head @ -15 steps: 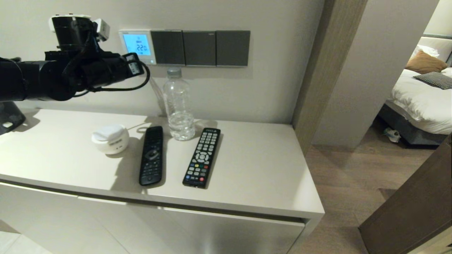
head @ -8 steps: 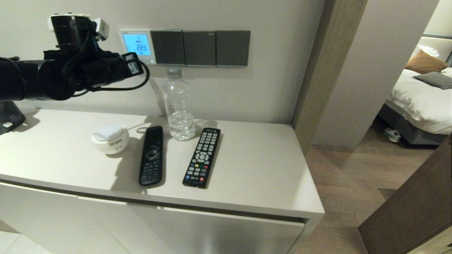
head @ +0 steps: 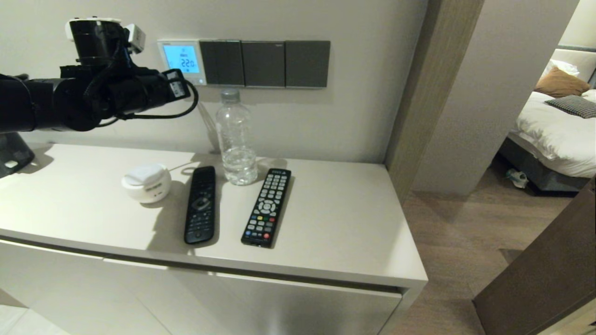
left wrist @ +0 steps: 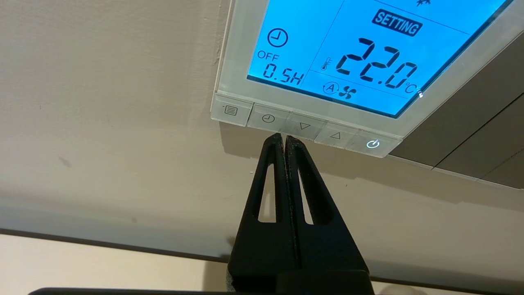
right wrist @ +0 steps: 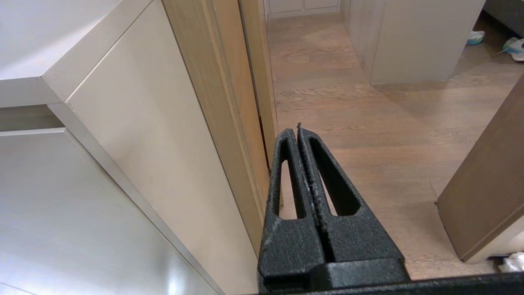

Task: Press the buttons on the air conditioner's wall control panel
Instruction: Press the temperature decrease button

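Observation:
The air conditioner's wall control panel is a white square on the wall with a glowing blue screen that reads 22.0. Its buttons form a row along the lower edge; in the head view my left arm covers most of the row. My left gripper is shut and empty. Its tips are at the row's lower edge, at the seam between the clock key and the down-arrow key; I cannot tell whether they touch. My right gripper is shut, empty and parked low beside the cabinet.
Three dark grey switch plates sit right of the panel. On the cabinet top below stand a clear bottle, two black remotes and a round white device. A doorway opens at the right.
My left arm has only wobbled slightly and stays at the panel's lower edge. The screen still reads 22.0.

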Robot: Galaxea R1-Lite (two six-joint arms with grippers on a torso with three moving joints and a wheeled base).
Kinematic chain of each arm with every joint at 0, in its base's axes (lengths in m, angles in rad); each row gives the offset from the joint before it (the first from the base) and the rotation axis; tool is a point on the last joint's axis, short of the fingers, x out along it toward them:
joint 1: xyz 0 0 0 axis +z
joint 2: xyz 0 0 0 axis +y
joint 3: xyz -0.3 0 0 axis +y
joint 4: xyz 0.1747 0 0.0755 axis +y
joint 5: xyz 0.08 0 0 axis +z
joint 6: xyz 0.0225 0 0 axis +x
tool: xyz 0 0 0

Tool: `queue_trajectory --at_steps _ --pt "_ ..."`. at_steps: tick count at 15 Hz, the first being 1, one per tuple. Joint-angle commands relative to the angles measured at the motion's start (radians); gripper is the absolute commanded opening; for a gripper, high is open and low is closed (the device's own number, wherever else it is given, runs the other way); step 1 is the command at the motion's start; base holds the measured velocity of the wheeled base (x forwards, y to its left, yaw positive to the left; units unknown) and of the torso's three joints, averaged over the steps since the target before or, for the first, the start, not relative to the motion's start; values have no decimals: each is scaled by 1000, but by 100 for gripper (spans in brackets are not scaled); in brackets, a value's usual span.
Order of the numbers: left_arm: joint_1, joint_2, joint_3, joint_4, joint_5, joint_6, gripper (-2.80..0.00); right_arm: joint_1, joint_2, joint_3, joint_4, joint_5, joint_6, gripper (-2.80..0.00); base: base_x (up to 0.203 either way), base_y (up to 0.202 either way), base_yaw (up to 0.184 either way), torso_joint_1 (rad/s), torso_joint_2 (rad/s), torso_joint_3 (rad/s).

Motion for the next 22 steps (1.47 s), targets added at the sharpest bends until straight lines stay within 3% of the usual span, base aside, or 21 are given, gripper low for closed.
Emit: queue_trajectory --at_steps 1,8,11,22 --pt "0 0 0 -7 0 -2 -280 0 2 2 0 0 0 -280 0 0 0 0 0 0" --pt "-1 -53 71 -10 0 -2 -280 0 2 2 0 0 0 -280 0 0 0 0 0 0" --pt "-1 -69 107 -85 0 0 -280 0 2 2 0 0 0 -280 0 0 0 0 0 0" --pt "-7 -32 92 -88 -1 1 -280 0 2 2 0 0 0 -280 0 0 0 0 0 0"
